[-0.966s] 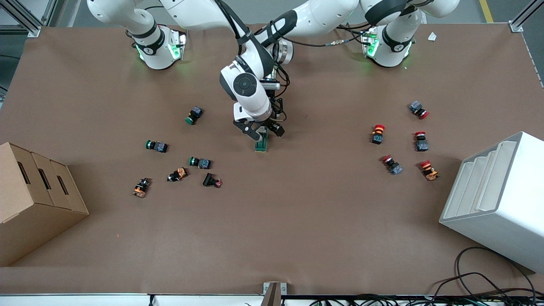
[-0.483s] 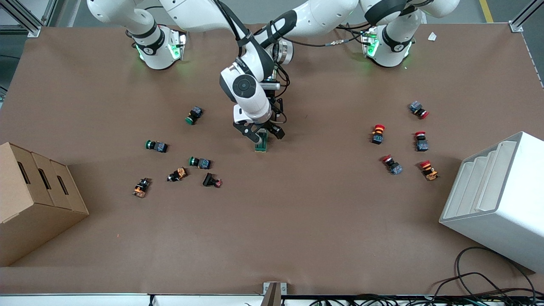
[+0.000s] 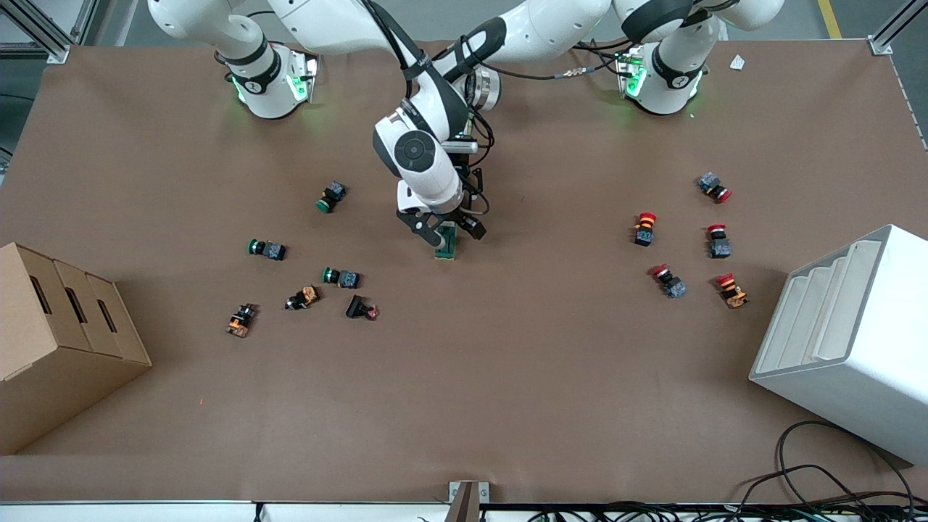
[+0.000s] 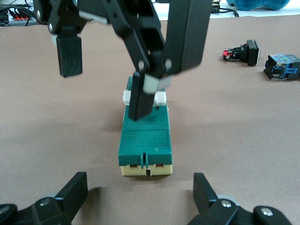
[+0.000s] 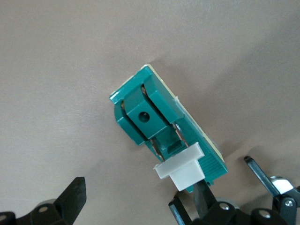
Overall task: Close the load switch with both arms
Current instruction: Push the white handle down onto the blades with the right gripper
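Note:
The load switch (image 3: pixel 447 246) is a dark green block on a cream base with a white lever (image 4: pixel 161 97), and it lies mid-table. It also shows in the right wrist view (image 5: pixel 154 117). My right gripper (image 3: pixel 455 230) is open over it. In the left wrist view, one right fingertip (image 4: pixel 139 101) touches the lever and the other (image 4: pixel 69 54) hangs free beside it. My left gripper (image 4: pixel 140 183) is open and low at the switch's end farther from the front camera. Its jaws are wider than the block and do not touch it. In the front view the right wrist mostly hides it.
Green-capped and orange push-buttons (image 3: pixel 341 277) lie scattered toward the right arm's end, near a cardboard box (image 3: pixel 58 341). Red-capped push-buttons (image 3: pixel 644 227) lie toward the left arm's end, near a white bin (image 3: pixel 848 341). Cables (image 3: pixel 834 486) lie at the near edge.
The right arm's wrist has shifted slightly toward the right arm's end, and its gripper has edged along the switch. The switch has not moved.

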`<state>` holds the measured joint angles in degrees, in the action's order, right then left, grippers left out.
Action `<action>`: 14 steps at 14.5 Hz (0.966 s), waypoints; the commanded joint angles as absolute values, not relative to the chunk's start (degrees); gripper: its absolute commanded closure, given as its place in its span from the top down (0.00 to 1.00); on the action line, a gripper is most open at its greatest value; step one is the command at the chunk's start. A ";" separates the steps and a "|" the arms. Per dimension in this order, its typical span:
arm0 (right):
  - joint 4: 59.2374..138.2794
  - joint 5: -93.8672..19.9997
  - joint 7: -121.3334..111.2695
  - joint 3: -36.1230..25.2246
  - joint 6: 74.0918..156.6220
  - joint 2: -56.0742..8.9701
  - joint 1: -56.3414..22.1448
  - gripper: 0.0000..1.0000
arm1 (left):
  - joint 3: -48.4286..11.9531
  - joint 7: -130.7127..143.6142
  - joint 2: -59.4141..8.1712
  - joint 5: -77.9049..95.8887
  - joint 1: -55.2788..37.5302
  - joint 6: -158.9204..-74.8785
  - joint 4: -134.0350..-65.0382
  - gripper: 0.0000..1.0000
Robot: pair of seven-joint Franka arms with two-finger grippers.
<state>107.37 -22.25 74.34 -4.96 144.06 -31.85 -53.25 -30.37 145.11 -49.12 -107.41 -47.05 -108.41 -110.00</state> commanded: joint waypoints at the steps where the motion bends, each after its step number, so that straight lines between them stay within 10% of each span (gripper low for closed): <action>1: 103.54 -22.06 72.33 -5.19 146.87 -33.49 -50.28 1.00 | -29.44 146.25 -50.01 -108.72 -47.81 -108.02 -109.07 0.99; 14: 98.61 -21.88 70.23 -5.27 146.95 -37.44 -47.38 1.00 | -29.44 146.25 -49.92 -108.72 -47.55 -108.02 -108.63 0.99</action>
